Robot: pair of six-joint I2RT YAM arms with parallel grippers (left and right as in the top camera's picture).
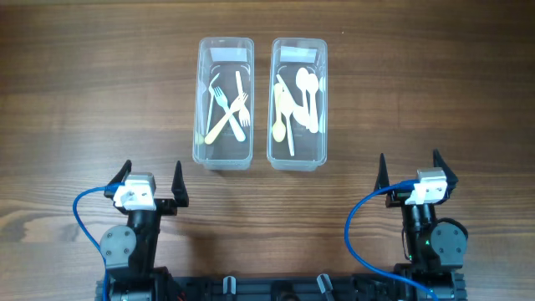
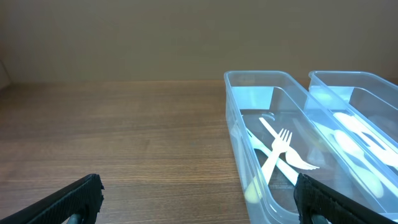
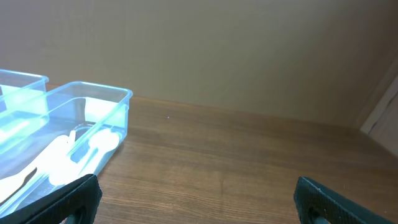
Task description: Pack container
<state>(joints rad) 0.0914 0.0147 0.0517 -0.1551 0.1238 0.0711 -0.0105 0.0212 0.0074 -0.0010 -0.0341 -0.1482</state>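
Note:
Two clear plastic containers stand side by side at the middle back of the wooden table. The left container [image 1: 225, 159] holds several white and cream forks [image 1: 227, 107]. The right container [image 1: 297, 161] holds several white and cream spoons [image 1: 298, 99]. My left gripper [image 1: 151, 181] is open and empty, near the front left, short of the left container. My right gripper [image 1: 410, 172] is open and empty at the front right. The left wrist view shows the left container [image 2: 239, 134] with forks [image 2: 278, 155]. The right wrist view shows the right container [image 3: 118, 118] at its left edge.
Blue cables loop beside each arm base [image 1: 84, 209] [image 1: 359, 226]. The wooden table [image 1: 84, 100] is bare around the containers. A plain wall stands behind the table in both wrist views.

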